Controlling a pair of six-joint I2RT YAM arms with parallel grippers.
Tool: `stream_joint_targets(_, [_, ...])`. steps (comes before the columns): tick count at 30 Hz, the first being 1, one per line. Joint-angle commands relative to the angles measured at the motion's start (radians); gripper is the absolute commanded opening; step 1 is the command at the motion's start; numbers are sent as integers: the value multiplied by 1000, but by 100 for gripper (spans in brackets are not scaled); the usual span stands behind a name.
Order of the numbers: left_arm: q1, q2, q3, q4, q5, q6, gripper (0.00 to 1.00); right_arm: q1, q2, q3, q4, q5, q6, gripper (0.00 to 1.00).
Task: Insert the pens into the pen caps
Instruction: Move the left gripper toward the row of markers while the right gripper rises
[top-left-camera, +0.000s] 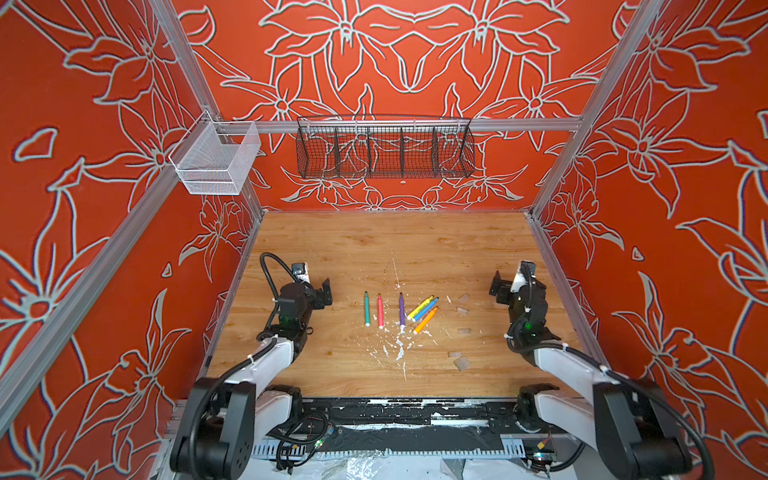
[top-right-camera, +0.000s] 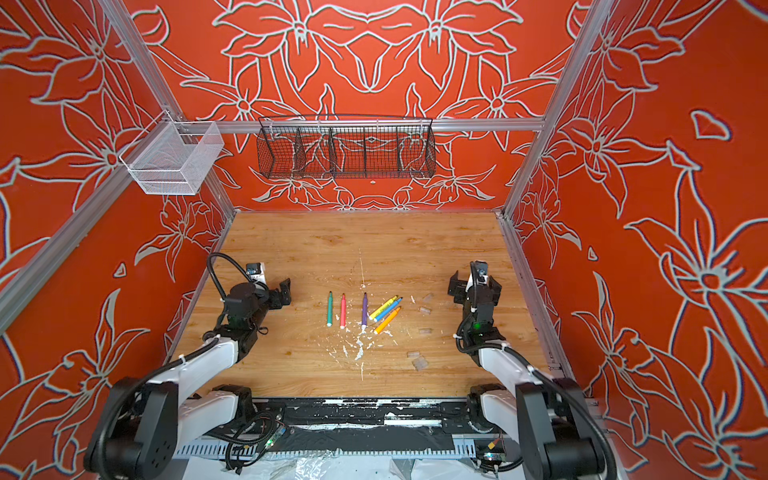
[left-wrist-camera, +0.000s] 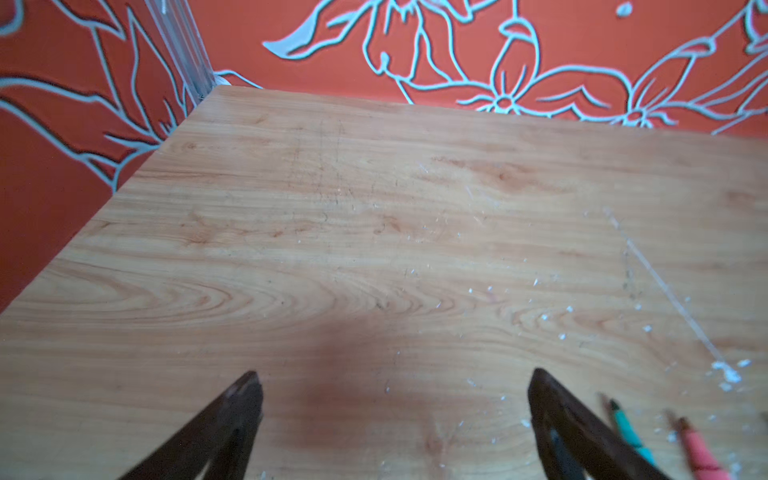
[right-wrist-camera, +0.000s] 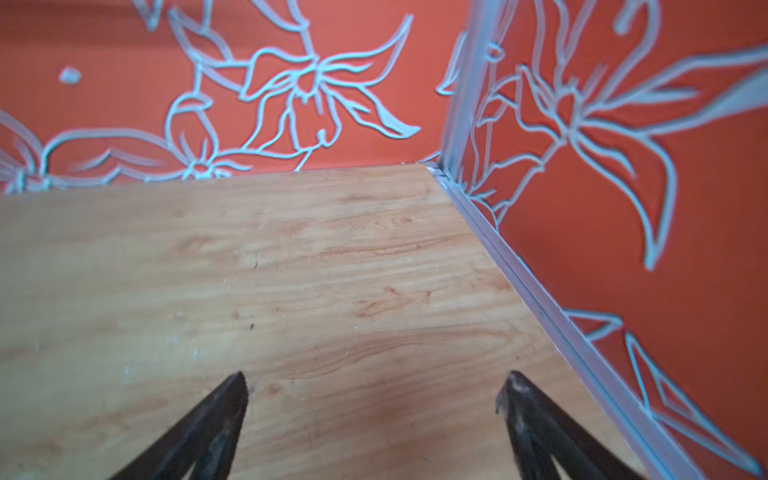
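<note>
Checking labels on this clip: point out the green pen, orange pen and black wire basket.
green pen (top-left-camera: 367, 309), in a top view, mid-barrel.
orange pen (top-left-camera: 425, 320), in a top view, mid-barrel.
black wire basket (top-left-camera: 384, 156), in a top view, front mesh.

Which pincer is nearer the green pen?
Left. In both top views the left pincer is just left of the green pen; the right pincer is far off on its other side.

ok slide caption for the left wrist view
Left gripper, jaws open, over the wooden table, green pen and pink-red pen lying beside it.
</note>
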Motion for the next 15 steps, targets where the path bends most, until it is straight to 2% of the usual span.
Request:
stream_joint_targets(1, [-2,-111,146,-374,16,-219,97,-5,-120,147,-433,24,161,97])
stream_joint_targets(2, [-2,-132,161,-406,106,-225,97,-5,-154,205,-532,-129,64,97])
stream_joint_targets(3, [-2,-146,165,-411,186,-213,97,-5,-182,249,-608,-217,49,97])
stream_joint_targets(5, [-1,-189,139,-365,316,-242,97,-5,-266,261,-611,-303,162,97])
stream_joint_targets(7, [2,-230,133,-383,354,-317,97,-5,-353,239,-598,-349,267,97])
stream_joint_targets(10, [11,-275,151,-467,354,-445,97,-5,-405,272,-680,-467,294,97])
stream_joint_targets(12, [14,-288,159,-487,414,-478,97,-5,-429,268,-711,-503,327,97])
stream_joint_targets(13, [15,-292,152,-458,480,-470,97,-5,-455,247,-713,-496,355,97])
stream_joint_targets(14, [15,-293,143,-429,530,-463,97,-4,-487,210,-709,-460,392,98])
stream_joint_targets(15, [15,-295,134,-431,521,-482,97,-5,-516,170,-682,-427,407,98])
